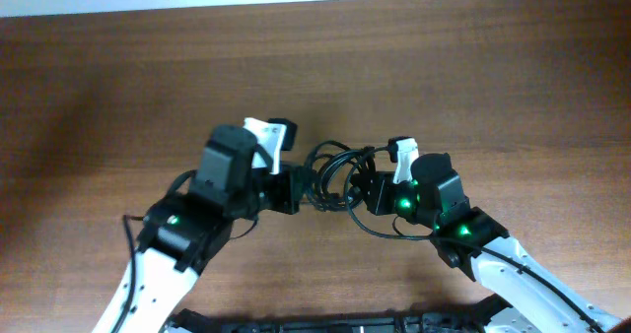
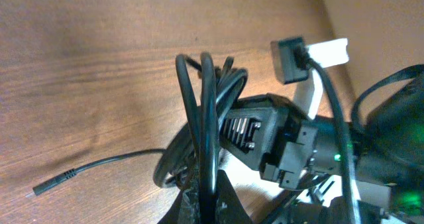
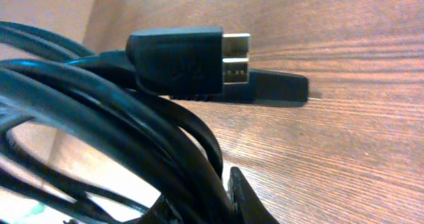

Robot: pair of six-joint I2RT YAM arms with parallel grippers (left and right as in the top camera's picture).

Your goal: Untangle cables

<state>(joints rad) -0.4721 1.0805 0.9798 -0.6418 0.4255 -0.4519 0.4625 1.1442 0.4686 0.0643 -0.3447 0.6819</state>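
**Two grippers hold one bunch of black cables**

The left gripper [image 1: 296, 187] is squeezed tight. Its jaws press on the cables [image 1: 333, 170]. The cables hang in a tangled bunch above the middle of the brown table [image 1: 463, 67], right between the two arms. The right gripper [image 1: 373, 190] touches the other side of the bunch. Its jaws look pulled in close on a cord too, with only a small gap.

From above, both arms show, with their tips pointing at each other. One cord loops out under the right gripper. The jaws are too small to see well from up there.

The left wrist view is closer. Several loops stand up just in front of the camera. They run down into the left gripper's dark fingers [image 2: 228, 207] at the bottom edge. Across the loops, the right gripper's nose pokes in and touches them. Only this view shows a thin cord sticking out of the bunch above the wood, with a small plug [image 2: 50, 185] at its tip.

The right wrist view is very close. Thick cords fill the left side and run down to one dark finger [image 3: 248, 201] at the bottom. Only here can a fat black plug [image 3: 179, 55] with two shiny metal tips be seen, lying against the cords. A dark flat piece lies just behind it, but it is not clear what that is.
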